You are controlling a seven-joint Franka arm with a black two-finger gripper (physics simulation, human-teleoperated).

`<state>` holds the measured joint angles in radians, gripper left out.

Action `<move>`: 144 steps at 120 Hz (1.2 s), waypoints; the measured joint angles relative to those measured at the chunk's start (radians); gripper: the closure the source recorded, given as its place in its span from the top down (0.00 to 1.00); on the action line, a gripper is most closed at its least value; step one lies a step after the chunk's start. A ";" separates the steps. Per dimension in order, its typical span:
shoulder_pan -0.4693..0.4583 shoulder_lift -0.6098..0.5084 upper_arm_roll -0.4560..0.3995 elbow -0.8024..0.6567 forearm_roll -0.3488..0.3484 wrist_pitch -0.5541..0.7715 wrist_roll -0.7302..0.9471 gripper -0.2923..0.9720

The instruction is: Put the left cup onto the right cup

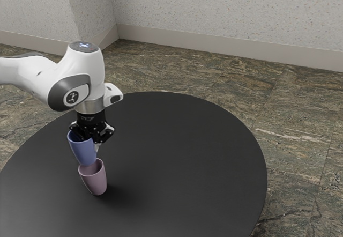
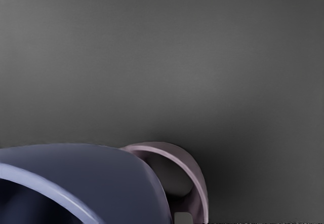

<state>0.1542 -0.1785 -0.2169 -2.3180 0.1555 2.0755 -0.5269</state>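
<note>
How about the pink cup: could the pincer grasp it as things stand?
Probably not. The pincer is shut on the blue cup, whose base sits tilted in the mouth of the pink cup, so the hand looks occupied and the blue cup blocks the way down from above.

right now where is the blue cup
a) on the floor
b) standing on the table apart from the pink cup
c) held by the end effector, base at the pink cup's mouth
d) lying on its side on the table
C: the end effector grips the blue cup at its rim, tilted, and its base meets the open top of the pink cup, which stands on the black table.
</note>
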 joint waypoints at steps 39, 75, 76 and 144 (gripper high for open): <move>0.000 0.000 -0.023 -0.001 0.000 -0.004 -0.018 0.15; 0.000 -0.004 -0.030 -0.009 -0.002 -0.006 -0.036 0.15; 0.000 -0.004 -0.030 -0.009 -0.002 -0.006 -0.036 0.15; 0.002 0.019 -0.029 -0.012 -0.004 0.013 -0.058 0.15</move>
<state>0.1558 -0.1596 -0.2458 -2.3302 0.1513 2.0890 -0.5848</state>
